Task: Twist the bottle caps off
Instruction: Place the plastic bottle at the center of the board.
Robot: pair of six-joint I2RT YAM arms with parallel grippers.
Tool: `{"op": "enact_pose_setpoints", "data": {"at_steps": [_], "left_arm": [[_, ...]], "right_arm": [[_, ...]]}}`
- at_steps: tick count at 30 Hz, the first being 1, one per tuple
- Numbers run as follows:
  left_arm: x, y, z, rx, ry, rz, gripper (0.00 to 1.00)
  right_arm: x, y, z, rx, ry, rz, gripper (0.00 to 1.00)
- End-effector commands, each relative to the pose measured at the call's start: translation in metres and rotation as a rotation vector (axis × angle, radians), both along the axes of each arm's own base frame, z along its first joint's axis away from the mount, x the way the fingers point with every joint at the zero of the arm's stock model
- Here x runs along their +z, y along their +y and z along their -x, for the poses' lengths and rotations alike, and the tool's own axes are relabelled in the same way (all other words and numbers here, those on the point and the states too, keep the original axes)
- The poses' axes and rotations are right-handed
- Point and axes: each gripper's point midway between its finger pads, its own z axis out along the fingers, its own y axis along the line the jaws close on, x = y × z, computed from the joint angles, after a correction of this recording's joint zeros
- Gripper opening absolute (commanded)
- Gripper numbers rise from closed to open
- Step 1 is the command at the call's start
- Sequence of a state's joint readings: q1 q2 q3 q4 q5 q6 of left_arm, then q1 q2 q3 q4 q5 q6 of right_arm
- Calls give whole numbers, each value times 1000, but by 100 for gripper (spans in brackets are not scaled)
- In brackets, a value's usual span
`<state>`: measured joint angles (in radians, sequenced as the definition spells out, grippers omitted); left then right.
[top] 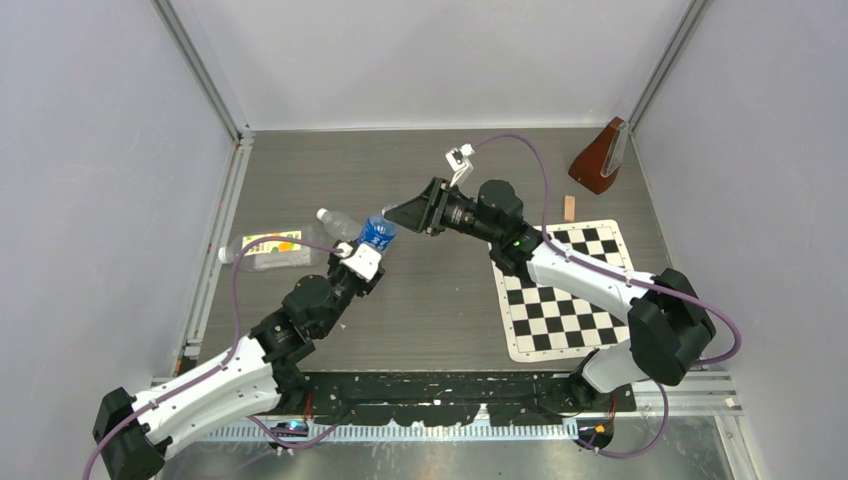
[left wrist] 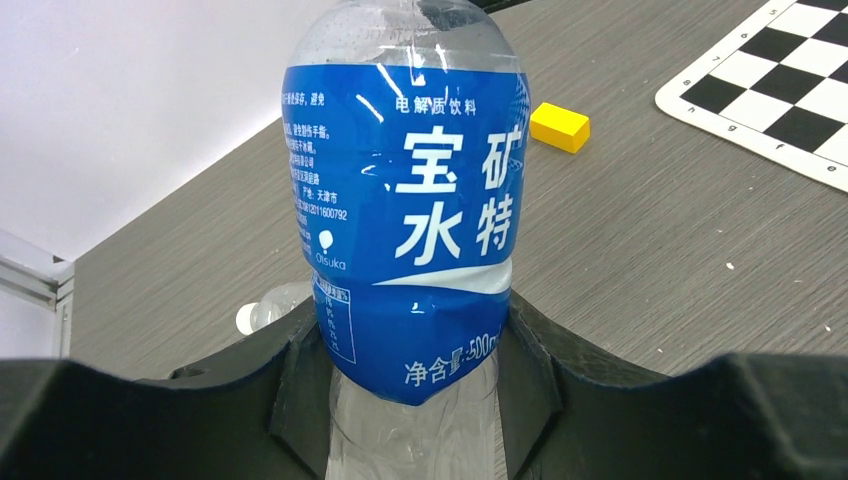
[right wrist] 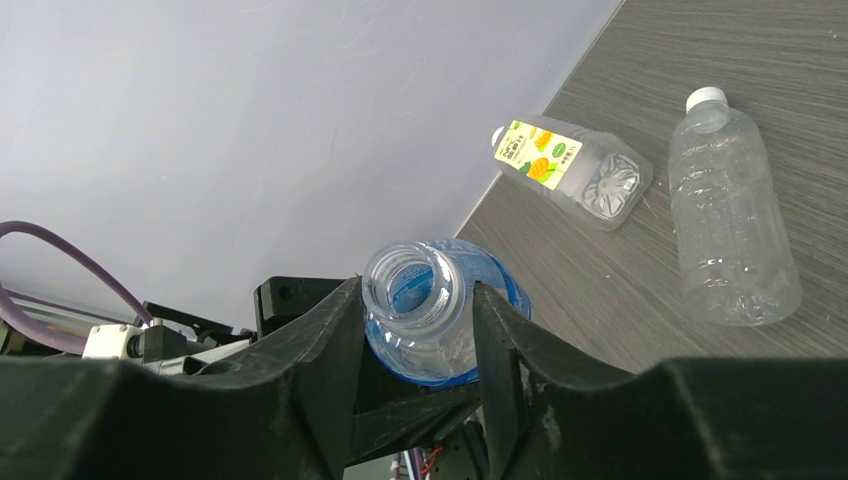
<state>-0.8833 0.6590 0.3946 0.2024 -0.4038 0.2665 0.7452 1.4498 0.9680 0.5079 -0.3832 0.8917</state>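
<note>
My left gripper (top: 365, 258) (left wrist: 415, 335) is shut on the lower body of the blue-labelled bottle (top: 377, 233) (left wrist: 410, 200), holding it off the table. Its neck (right wrist: 412, 285) is open, with bare threads and no cap on it. The right gripper (top: 398, 213) (right wrist: 417, 292) is closing its jaws on both sides of that neck. The slim unlabelled bottle (top: 337, 224) (right wrist: 730, 220) lies on the table with its white cap (right wrist: 706, 98) on. Beside it lies the orange-labelled bottle (top: 268, 250) (right wrist: 570, 170), its cap (right wrist: 497, 135) at the wall end. The blue bottle's own cap is out of view.
A checkerboard mat (top: 570, 290) (left wrist: 780, 80) lies at the right. A yellow block (left wrist: 559, 126) sits on the table beyond the held bottle. A brown wedge-shaped object (top: 600, 158) and a small wooden piece (top: 569, 207) are at the back right. Walls close three sides.
</note>
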Motion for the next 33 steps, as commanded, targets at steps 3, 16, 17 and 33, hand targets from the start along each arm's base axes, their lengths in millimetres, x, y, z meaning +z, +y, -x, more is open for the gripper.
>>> {"op": "enact_pose_setpoints", "data": {"at_steps": [3,16,17,33], "left_arm": [[19,-10,3,-50,-30,68,2],[19,-16,2,-70,-29,65,13],[19,-16,2,-68,-28,66,19],[16,-5,-4,12,-17,89,100]], "right_arm": [[21,8,1,32,-68,-29,47],[4,11,-4,13,-70,38,12],[5,10,-6,1,-72,44,10],[-18,-58,-89,-508,-184,475,0]]}}
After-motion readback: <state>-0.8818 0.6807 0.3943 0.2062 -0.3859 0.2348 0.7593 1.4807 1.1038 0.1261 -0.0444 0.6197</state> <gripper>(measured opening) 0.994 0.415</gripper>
